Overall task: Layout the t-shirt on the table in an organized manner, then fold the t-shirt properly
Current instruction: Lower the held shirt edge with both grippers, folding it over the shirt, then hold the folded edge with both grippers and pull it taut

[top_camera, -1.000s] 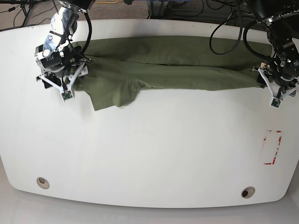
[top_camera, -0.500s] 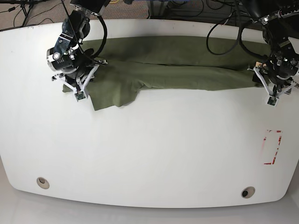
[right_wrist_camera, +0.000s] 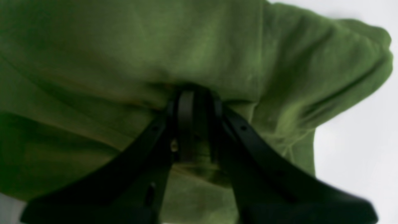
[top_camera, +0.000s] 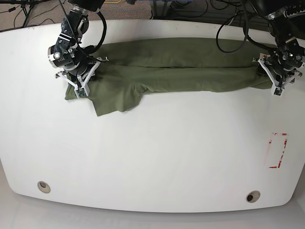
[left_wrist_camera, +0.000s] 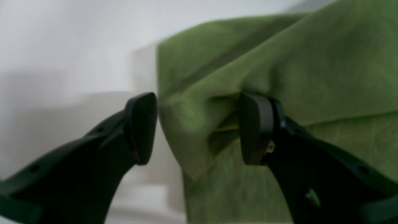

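1. Base view: one t-shirt lies as a long bunched band across the upper part of the table, long axis running left to right in the frame, from upper left to upper right. A loose flap hangs down at lower left of the band.
2. Right gripper sits at the band's upper-left end. Right wrist view: the jaws are pinched together on a fold of the t-shirt, cloth bunched over both tips.
3. Left gripper sits at the band's upper-right end. Left wrist view: the jaws stand apart, straddling a folded edge of the t-shirt; one fingertip presses into the cloth, the other is over bare table just beside the edge. Not clamped.
4. Judgement: the cloth edge lies between the left fingers, so that arm only needs to close; each arm is nearest its own end.
5. Count: one t-shirt, one table, two grippers, two grommet holes, one tape rectangle.
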